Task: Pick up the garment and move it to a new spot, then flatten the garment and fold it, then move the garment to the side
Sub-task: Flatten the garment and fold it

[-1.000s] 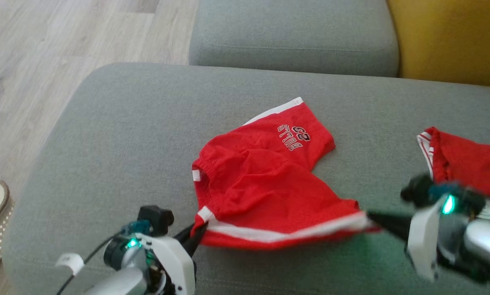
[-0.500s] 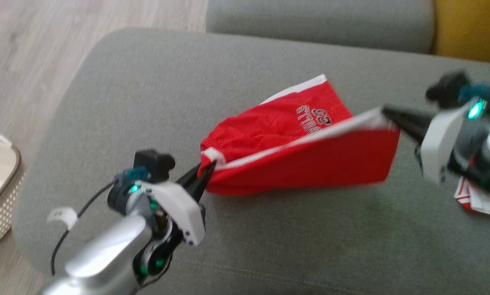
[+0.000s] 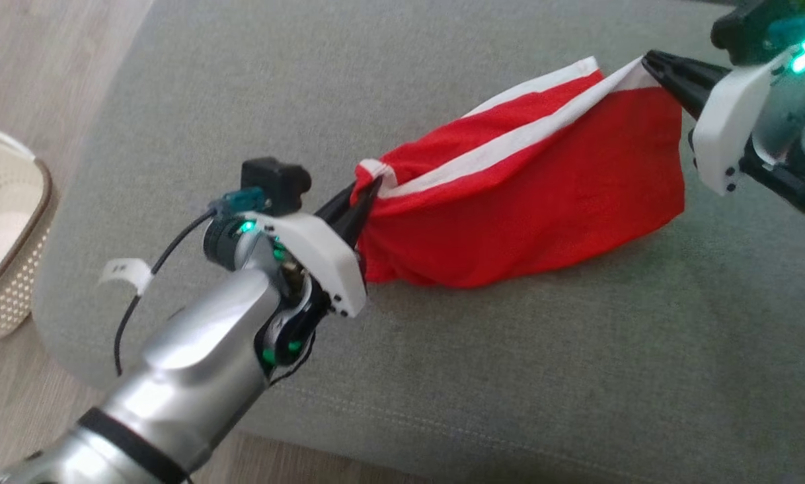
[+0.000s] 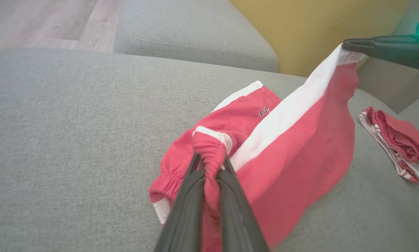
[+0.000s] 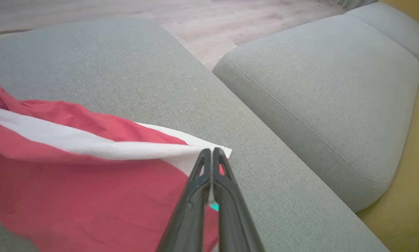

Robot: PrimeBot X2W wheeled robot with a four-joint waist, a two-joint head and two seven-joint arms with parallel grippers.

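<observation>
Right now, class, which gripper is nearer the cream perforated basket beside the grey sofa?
Left. The left gripper, shut on the red shorts, is right of the basket; the right gripper grips their far corner, farther across the sofa.

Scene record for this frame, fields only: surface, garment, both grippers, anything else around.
surface: grey sofa cushion
garment: red shorts, white side stripe, stretched between both grippers, lower part on the cushion
left gripper: shut on the bunched waistband end
right gripper: shut on a white-striped corner, held higher
other: second red garment lying on the cushion, apart from the shorts; cream basket beside the sofa, robot's left
</observation>
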